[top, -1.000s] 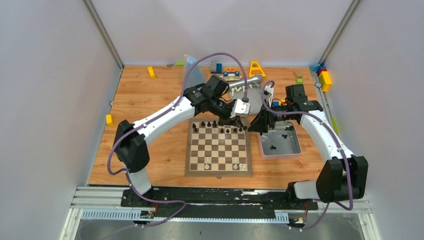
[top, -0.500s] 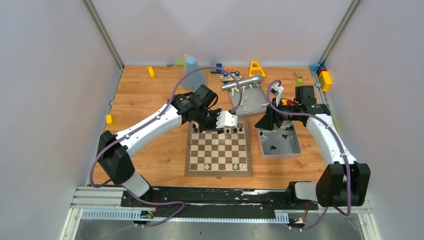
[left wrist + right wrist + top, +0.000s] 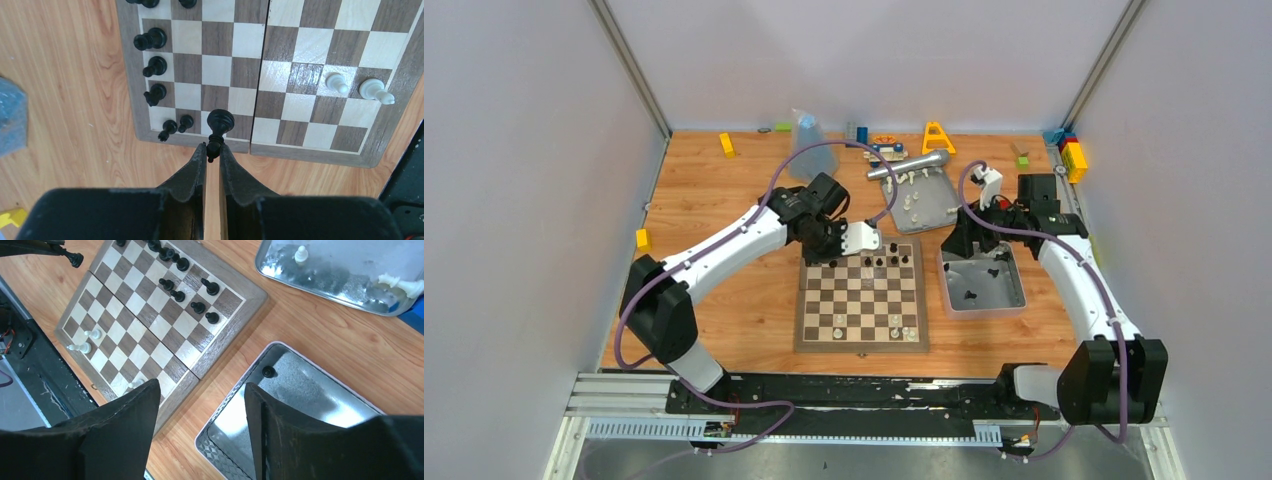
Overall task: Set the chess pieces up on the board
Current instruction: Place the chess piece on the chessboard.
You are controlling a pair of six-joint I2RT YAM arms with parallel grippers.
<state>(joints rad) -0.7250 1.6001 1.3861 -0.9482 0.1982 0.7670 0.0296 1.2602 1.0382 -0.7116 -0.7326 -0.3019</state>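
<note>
The left gripper (image 3: pixel 212 150) is clamped on a small black chessman (image 3: pixel 220 122) at the edge of the square brown-and-cream wooden chessboard (image 3: pixel 300 70). The right gripper (image 3: pixel 200 395) hangs, fingers apart, by a grey metal tray (image 3: pixel 320 395).

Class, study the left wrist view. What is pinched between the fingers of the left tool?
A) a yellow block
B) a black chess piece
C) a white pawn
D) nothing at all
B: the left tool is shut on a black chess piece, its round base pointing away toward the edge of the chessboard.
</note>
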